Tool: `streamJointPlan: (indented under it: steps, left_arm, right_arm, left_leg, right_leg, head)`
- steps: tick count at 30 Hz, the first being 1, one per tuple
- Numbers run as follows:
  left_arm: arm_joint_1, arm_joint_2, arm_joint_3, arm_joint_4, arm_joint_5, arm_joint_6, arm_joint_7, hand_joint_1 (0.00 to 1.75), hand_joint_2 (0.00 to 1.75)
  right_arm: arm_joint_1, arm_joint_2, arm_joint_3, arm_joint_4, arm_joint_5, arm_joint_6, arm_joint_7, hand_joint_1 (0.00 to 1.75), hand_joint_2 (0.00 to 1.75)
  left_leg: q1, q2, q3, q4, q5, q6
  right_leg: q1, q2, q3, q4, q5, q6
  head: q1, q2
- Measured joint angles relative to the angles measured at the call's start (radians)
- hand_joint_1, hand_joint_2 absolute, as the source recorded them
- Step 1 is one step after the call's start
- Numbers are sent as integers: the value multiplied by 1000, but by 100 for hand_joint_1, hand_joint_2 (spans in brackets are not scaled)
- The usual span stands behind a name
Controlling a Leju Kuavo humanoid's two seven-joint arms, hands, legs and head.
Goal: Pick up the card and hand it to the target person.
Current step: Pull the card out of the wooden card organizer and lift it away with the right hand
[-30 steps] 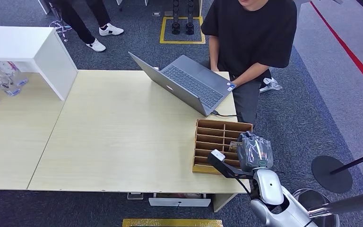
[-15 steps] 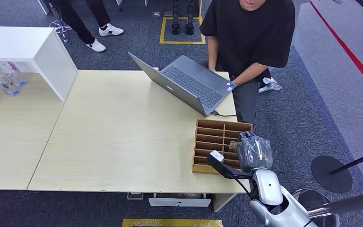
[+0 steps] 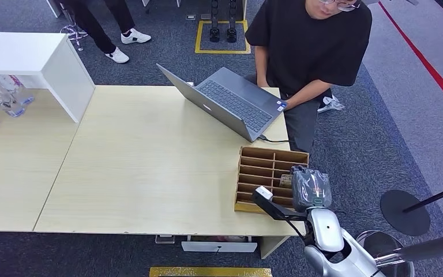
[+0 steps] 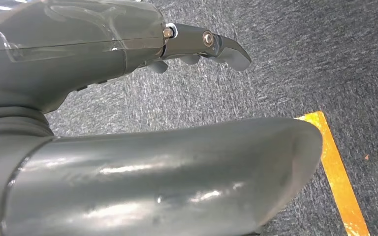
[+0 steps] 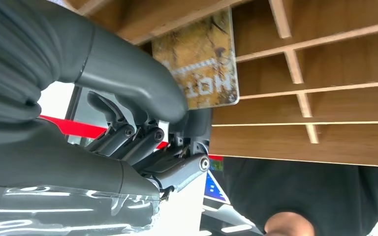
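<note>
Light wood table (image 3: 144, 167) seen mid-frame on grey carpet (image 3: 380, 115); laptop (image 3: 231, 104) at upper centre, person (image 3: 311, 46) seated behind. Wooden organizer (image 3: 265, 173) at lower right; card (image 5: 202, 64) lodged in compartment, pinched by right hand (image 3: 310, 187). Left hand (image 4: 128, 44) fingers uncurled, nothing held.
</note>
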Motion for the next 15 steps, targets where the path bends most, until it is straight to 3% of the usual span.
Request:
streamJointPlan:
  steps: [15]
  left_arm:
    - [0, 0, 0, 0, 0, 3, -10, 0, 0]
  right_arm:
    - [1, -1, 6, -31, -35, -41, 2, 161, 175]
  left_leg:
    - [0, 0, 0, 0, 0, 0]
  right_leg:
    - [0, 0, 0, 0, 0, 0]
  head:
    - [0, 0]
